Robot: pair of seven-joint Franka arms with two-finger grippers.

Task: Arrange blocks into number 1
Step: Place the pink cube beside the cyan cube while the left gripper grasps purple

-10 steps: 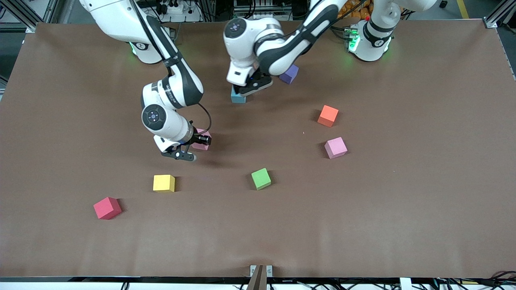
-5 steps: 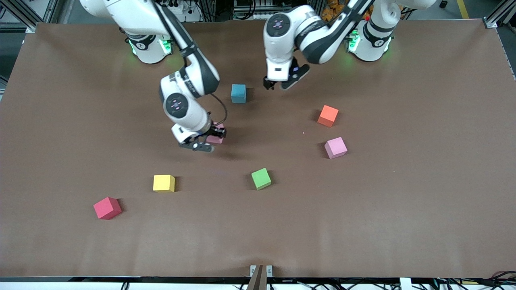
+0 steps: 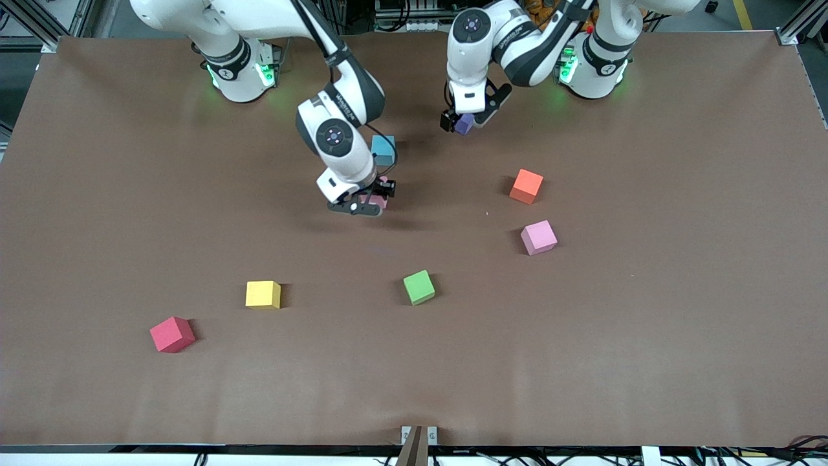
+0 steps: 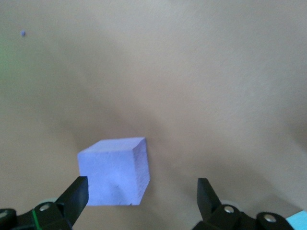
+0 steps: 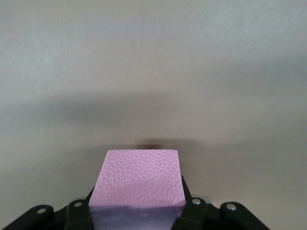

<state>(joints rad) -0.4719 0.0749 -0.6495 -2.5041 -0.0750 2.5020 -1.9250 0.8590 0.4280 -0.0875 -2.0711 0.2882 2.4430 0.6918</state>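
1. The right gripper (image 3: 370, 199) is clamped on 1 pink block (image 5: 138, 178), held above the table (image 3: 647, 336) just beside the light blue block (image 3: 383, 149)
2. The left gripper (image 4: 139, 191) hangs with fingers spread wide over the purple block (image 4: 115, 171), which lies near the robot bases
3. A second pink block (image 3: 539, 237) and the yellow block (image 3: 263, 294) lie well apart, nearer the front camera

High front camera; wrist cameras close over table (image 3: 647, 323).

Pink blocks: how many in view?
2. One pink block sits gripped in the right gripper, just nearer the camera than the light blue block; the other pink block lies beside the orange cube.
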